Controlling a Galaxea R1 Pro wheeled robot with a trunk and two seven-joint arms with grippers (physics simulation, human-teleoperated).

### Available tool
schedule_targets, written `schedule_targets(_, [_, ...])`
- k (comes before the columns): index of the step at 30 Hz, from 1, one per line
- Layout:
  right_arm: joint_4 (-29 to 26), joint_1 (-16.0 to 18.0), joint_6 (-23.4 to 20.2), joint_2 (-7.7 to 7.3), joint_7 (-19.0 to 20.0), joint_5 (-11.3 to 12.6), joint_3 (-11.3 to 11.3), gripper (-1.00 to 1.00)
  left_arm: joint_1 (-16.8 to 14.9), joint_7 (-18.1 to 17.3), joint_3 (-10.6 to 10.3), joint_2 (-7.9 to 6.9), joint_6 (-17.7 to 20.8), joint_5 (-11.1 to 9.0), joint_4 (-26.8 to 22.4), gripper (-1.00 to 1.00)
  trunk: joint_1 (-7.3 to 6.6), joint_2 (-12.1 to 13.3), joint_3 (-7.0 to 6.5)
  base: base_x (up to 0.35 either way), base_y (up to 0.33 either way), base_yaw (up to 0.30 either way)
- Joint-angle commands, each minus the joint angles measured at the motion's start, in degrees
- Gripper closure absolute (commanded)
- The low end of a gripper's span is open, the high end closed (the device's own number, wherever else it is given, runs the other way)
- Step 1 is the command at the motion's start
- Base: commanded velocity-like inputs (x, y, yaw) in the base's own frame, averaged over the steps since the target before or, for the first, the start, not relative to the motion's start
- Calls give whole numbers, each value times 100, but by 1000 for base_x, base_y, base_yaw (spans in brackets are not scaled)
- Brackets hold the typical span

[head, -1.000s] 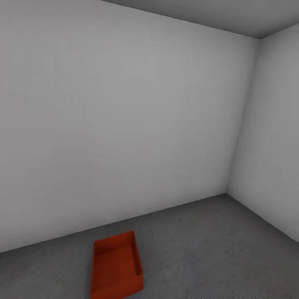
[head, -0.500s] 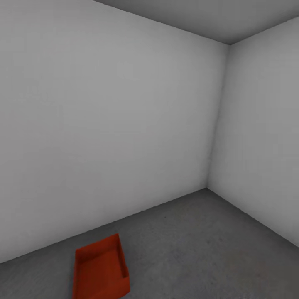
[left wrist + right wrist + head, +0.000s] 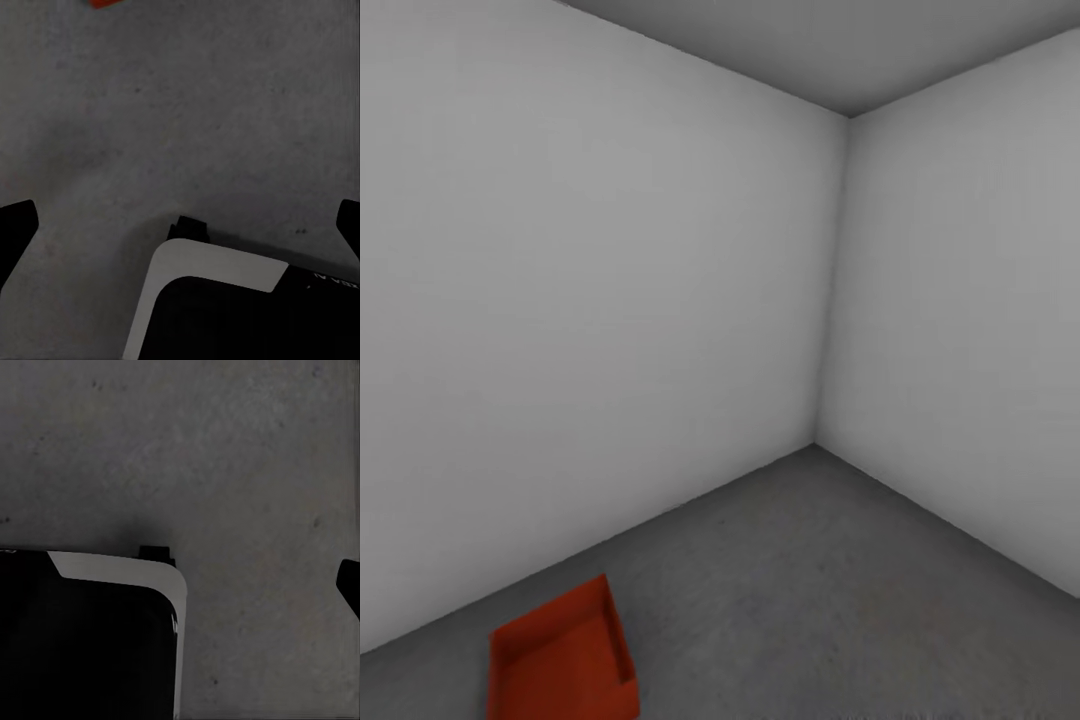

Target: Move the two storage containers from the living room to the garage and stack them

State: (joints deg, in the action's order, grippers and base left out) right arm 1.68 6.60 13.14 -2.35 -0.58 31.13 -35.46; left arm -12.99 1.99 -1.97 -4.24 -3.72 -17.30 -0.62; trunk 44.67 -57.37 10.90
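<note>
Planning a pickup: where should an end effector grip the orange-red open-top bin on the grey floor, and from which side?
Probably pinch the top edge of a thin side wall of the orange-red open-top rectangular bin, descending from above: it sits upright on the dark grey concrete floor, its rim exposed.

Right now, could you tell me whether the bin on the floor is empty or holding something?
Empty: the bin sits upright on the floor, its bare orange bottom showing.

I see a floor of dark grey concrete, matt and faintly mottled, with small pits under my wrist cameras. The walls look smooth, plain white, matt. The storage container appears smooth orange-red plastic, low sheen.
</note>
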Motion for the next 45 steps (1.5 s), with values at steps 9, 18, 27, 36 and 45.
schedule_targets(9, [16, 8, 31, -9, -3, 33, -41, -100, -2, 12, -23, -1, -15, -28, 1, -100, 0, -5, 8, 0, 0, -290])
schedule_targets(18, [16, 8, 30, -11, -3, 33, -40, -100, -2, 12, -23, -3, -15, -28, 1, -100, 0, -5, 8, 0, 0, -290])
schedule_targets(27, [16, 8, 31, -15, -3, 33, -40, -100, -2, 12, -23, -2, -15, -28, 1, -100, 0, -5, 8, 0, 0, -289])
schedule_targets(36, [16, 8, 29, -20, -3, 33, -40, -100, -2, 12, -23, 0, -15, -29, 1, -100, 0, -5, 8, 0, 0, -290])
schedule_targets(45, [16, 8, 23, -19, -3, 33, -40, -100, -2, 12, -23, -3, -15, -28, 1, -100, 0, -5, 8, 0, 0, -289])
